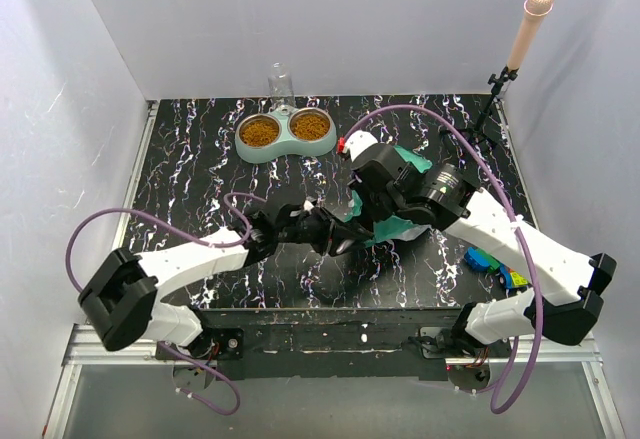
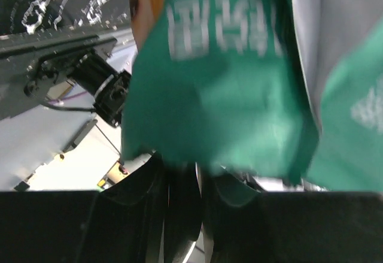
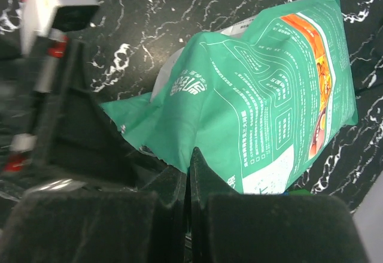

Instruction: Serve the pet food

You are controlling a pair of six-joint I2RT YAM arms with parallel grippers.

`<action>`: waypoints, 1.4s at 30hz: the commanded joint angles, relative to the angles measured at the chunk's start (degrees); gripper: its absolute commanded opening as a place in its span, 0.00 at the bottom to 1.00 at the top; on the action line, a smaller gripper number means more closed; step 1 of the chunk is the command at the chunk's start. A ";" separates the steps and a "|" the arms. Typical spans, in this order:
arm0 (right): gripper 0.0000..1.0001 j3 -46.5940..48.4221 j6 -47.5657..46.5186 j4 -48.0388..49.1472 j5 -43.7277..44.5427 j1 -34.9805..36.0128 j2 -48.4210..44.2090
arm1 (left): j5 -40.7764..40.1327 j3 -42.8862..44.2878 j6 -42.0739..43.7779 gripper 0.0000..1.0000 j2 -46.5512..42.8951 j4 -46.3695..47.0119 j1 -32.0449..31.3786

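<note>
Pet food fills both cups of the double bowl, upper centre of the top view.
The green bag is mid desk, its long axis slanting from lower left to upper right in the right wrist view; the left claw and right claw each pinch its edge.

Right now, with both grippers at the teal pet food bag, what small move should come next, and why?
Probably lower the teal-and-white pet food bag flat onto the black marbled table and open the right gripper. Both cups of the mint-green double steel bowl already hold brown kibble, so no more pouring seems needed.
</note>
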 commanded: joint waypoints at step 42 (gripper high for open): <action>0.01 -1.10 0.74 8.44 2.15 -9.28 -6.20 | -0.17 -8.22 8.93 0.00 1.36 42.26 2.17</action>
